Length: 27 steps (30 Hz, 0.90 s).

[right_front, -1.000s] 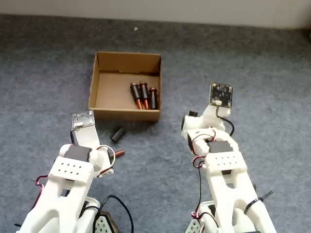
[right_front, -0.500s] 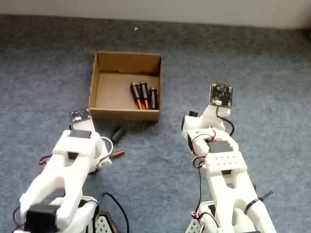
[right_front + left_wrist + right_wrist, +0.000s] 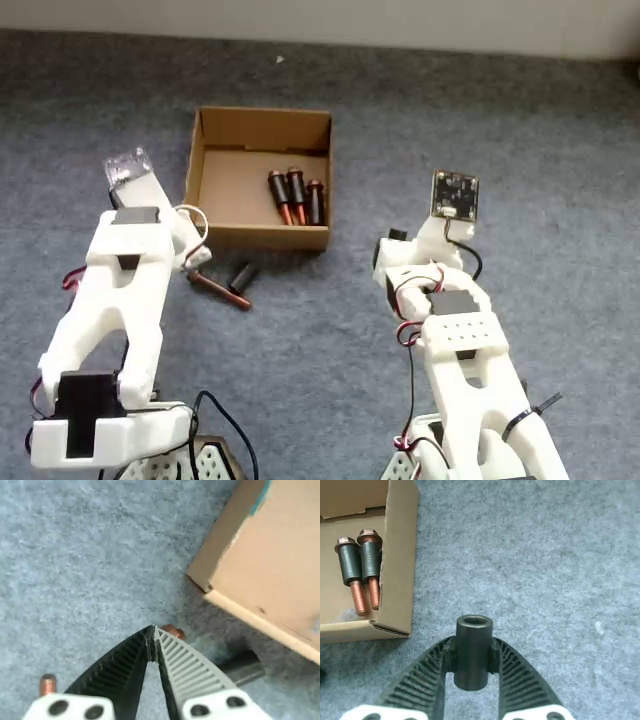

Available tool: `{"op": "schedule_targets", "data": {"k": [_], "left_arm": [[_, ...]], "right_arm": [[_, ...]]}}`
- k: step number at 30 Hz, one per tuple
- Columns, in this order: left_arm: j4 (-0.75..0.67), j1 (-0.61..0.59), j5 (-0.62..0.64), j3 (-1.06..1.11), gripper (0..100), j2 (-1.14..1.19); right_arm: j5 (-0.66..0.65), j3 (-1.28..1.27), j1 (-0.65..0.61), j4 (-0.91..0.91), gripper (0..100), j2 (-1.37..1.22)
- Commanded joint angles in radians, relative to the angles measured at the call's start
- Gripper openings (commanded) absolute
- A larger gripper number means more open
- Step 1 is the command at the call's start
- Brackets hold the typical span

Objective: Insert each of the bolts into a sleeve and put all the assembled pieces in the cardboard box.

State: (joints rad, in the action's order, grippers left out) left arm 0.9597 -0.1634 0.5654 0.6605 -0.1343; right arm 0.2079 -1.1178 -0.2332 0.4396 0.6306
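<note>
A dark sleeve [image 3: 473, 630] stood upright near the box [image 3: 397, 570], clamped round its middle by the right gripper [image 3: 473, 647]. It was rigid, smooth metal (likely slippery), best held mid-barrel. The left gripper [image 3: 153, 629], jaws closed, was empty, near a copper bolt [image 3: 225, 292].
</note>
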Motion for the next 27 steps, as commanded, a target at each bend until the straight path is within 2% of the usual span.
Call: {"op": "schedule_targets", "data": {"k": [1,4,7,13,20,27], "left_arm": [[0.057,0.004,0.123,-0.091,1,-0.001],[0.117,0.022,0.213,-0.104,1,-0.001],[0.157,0.067,0.252,-0.097,1,0.010],[0.120,0.105,0.328,-0.061,2,0.010],[0.014,0.105,0.328,0.007,21,0.012],[0.003,0.105,0.328,0.051,17,0.012]], "right_arm": [[-0.012,0.002,0.012,-0.021,0.5,0.030],[-0.012,0.002,0.012,-0.021,0.5,0.030],[-0.012,0.002,0.012,-0.021,0.5,0.030],[-0.012,0.002,0.012,-0.021,0.5,0.030],[-0.012,0.002,0.012,-0.021,0.5,0.030],[-0.012,0.002,0.012,-0.021,0.5,0.030]]}}
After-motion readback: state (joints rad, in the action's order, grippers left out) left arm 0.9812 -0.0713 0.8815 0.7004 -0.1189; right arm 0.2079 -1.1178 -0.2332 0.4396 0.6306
